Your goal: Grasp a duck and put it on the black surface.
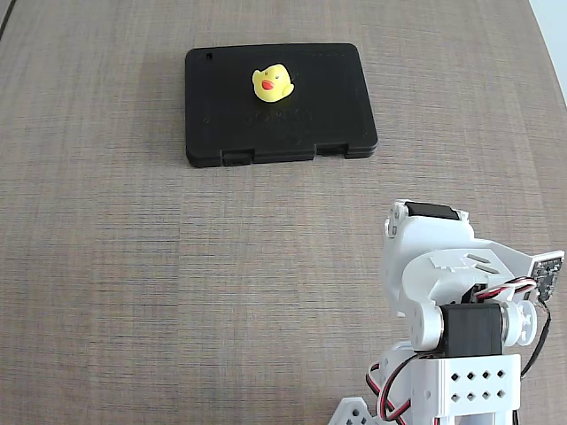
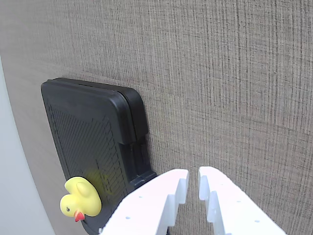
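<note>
The duck (image 1: pixel 273 84) sits upright on the black surface (image 1: pixel 337 97), near the middle of its top face, beak toward the camera in the fixed view. The case lies flat on the wood-grain surface (image 1: pixel 133 266), latch notches on its near edge. The arm (image 1: pixel 461 301) is folded low at the lower right, well apart from the case. In the wrist view the white fingers (image 2: pixel 161 200) hold nothing — nearly closed, a thin gap between them, above bare wood grain — with the duck (image 2: pixel 80 198) at lower left.
</note>
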`<state>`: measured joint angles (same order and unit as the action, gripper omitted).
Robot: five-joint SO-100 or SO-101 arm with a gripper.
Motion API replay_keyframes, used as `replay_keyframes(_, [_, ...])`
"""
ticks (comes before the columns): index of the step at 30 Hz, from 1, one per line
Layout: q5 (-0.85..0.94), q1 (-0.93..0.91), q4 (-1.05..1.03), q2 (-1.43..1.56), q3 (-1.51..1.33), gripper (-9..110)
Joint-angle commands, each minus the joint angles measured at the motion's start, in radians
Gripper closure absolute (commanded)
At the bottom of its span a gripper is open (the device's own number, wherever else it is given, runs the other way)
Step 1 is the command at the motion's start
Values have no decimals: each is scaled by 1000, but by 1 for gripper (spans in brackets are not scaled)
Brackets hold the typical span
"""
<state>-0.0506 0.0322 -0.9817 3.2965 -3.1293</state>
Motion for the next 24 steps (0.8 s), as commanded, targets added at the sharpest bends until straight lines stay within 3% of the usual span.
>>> replay_keyframes(1, [-6,2,12,66,5,99])
replay_keyframes(24, [5,11,0,61,6,100])
